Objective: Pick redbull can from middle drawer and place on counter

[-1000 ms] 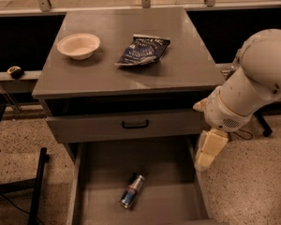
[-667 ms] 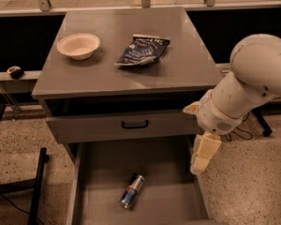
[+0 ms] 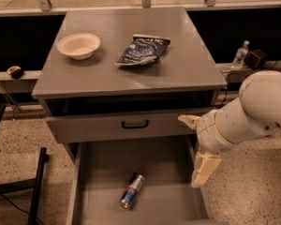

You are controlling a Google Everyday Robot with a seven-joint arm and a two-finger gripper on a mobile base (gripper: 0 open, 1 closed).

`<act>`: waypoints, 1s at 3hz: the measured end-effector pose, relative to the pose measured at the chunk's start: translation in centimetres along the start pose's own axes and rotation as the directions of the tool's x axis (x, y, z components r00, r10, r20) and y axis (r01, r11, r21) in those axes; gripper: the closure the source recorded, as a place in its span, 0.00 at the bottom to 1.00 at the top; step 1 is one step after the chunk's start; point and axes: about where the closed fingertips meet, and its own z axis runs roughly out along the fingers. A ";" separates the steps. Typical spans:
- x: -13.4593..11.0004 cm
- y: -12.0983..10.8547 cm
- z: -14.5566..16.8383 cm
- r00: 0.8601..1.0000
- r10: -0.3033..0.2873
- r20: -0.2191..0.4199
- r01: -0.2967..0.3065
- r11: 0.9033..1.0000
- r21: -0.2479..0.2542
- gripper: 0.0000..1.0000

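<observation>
The redbull can (image 3: 132, 190) lies on its side on the floor of the open middle drawer (image 3: 166, 170), near the front centre. My gripper (image 3: 195, 145) hangs at the drawer's right wall, to the right of the can and above it, apart from it. Its two cream fingers (image 3: 204, 170) are spread open and hold nothing. The white arm reaches in from the right. The grey counter (image 3: 131, 76) lies above the drawers.
A white bowl (image 3: 78, 45) and a dark blue snack bag (image 3: 143, 49) lie on the counter. A partly open drawer front with a black handle (image 3: 135, 124) juts out above the middle drawer. A small clear bottle (image 3: 241, 54) stands on a ledge at the right.
The arm has moved left and a little lower, bringing the gripper over the drawer's right wall. The can has not moved.
</observation>
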 end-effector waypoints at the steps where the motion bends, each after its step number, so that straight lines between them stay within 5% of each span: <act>1: -0.1 0.1 1.5 0.999 -0.037 -0.014 0.036 0.999 -0.029 0.00; 2: -1.9 1.0 6.5 0.970 -0.237 -0.061 0.231 0.969 -0.089 0.00; 3: -2.3 2.1 11.6 0.906 -0.420 -0.058 0.413 0.905 -0.103 0.00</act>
